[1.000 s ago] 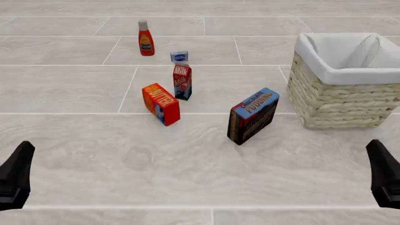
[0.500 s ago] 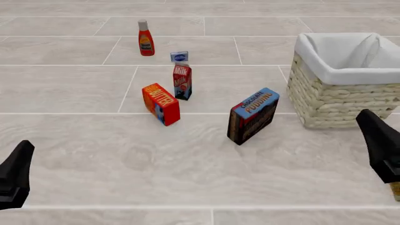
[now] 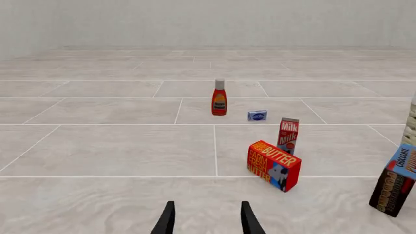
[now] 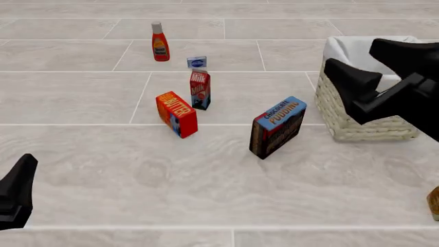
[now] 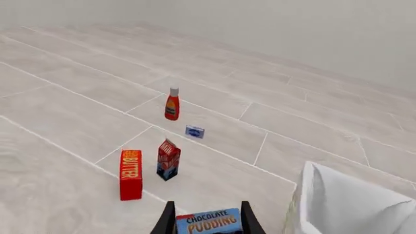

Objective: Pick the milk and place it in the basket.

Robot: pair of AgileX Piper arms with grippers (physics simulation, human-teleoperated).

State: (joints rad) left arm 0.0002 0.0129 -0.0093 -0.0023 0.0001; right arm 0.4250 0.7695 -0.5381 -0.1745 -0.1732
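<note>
The milk (image 4: 199,90), a slim red carton with white lettering, stands upright at mid-table; it also shows in the left wrist view (image 3: 288,135) and the right wrist view (image 5: 168,159). The basket (image 4: 357,119), pale wicker with white lining, stands at the right and shows in the right wrist view (image 5: 325,200). My right gripper (image 4: 351,53) is open and empty, raised high, overlapping the basket in the front view, well right of the milk. Its fingers (image 5: 170,214) frame the pudding box. My left gripper (image 4: 17,193) is open and empty at the near left, its fingers (image 3: 167,217) apart.
An orange-red butter box (image 4: 176,113) lies just left of and nearer than the milk. A chocolate pudding box (image 4: 277,126) stands tilted between milk and basket. A ketchup bottle (image 4: 160,42) and a small blue box (image 4: 197,62) stand behind the milk.
My right gripper has risen from the near right edge and moved up and forward, now in front of the basket in the front view. The left gripper and the objects have not moved.
</note>
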